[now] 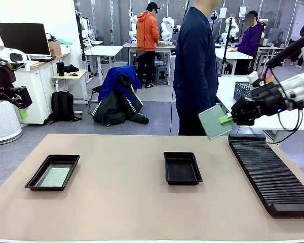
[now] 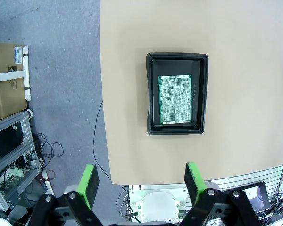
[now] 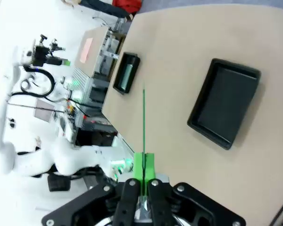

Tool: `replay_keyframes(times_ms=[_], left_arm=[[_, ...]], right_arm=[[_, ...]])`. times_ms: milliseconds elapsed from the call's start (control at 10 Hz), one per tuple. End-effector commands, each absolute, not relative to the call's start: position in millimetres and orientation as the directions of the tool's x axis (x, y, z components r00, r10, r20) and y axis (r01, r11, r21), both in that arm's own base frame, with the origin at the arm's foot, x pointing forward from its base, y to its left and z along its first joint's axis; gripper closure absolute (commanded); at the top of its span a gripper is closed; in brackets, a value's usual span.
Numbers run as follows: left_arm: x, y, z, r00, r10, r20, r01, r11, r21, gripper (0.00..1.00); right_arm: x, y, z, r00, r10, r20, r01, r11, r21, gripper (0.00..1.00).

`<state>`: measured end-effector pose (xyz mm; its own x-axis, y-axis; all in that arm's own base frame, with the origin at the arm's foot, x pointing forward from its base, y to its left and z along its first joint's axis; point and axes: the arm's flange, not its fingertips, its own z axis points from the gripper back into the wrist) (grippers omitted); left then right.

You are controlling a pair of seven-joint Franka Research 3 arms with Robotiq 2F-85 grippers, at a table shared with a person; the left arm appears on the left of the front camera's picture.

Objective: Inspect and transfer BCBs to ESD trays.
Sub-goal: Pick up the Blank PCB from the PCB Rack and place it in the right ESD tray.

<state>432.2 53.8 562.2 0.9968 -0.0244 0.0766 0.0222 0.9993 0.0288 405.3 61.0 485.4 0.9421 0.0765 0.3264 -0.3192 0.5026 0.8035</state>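
Observation:
One ESD tray point(image 1: 35, 178) lies at the table's left with a BCB point(image 1: 54, 176) flat inside it. From above, the left wrist view shows this tray point(image 2: 152, 94) and its board point(image 2: 175, 100). My left gripper point(image 2: 141, 176) hangs open high over the table's left edge point(image 1: 8, 112), holding nothing. A second ESD tray point(image 1: 182, 168) sits empty at the table's middle point(image 3: 225, 108). My right gripper point(image 1: 226, 120) is shut on another BCB point(image 1: 214, 123), held tilted in the air to the right of that tray. In the right wrist view this board point(image 3: 143, 122) appears edge-on between the pads.
A long black ribbed rack point(image 1: 271, 169) lies along the table's right side. A person in dark blue point(image 1: 195, 66) stands at the far side, behind the held board. A grey mesh basket point(image 1: 241, 90) sits on a table behind.

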Motion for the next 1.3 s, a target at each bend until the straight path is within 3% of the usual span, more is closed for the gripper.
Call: replay_keyframes(times_ms=[0, 400, 1200], left_arm=[[431.2, 54.3, 560.9, 0.997, -0.023, 0.077, 0.02, 0.999, 0.03, 0.03], [431.2, 54.3, 560.9, 0.997, -0.023, 0.077, 0.02, 0.999, 0.03, 0.03], [431.2, 54.3, 560.9, 0.997, -0.023, 0.077, 0.02, 0.999, 0.03, 0.03]], right_arm=[[408.8, 92.5, 462.2, 0.945, 0.002, 0.326, -0.29, 0.46, 0.839, 0.98], [426.8, 130.5, 401.0, 0.97, -0.017, 0.242, -0.213, 0.418, 0.883, 0.98], [460.7, 153.2, 314.9, 0.985, -0.048, 0.163, -0.123, 0.455, 0.882, 0.98]])
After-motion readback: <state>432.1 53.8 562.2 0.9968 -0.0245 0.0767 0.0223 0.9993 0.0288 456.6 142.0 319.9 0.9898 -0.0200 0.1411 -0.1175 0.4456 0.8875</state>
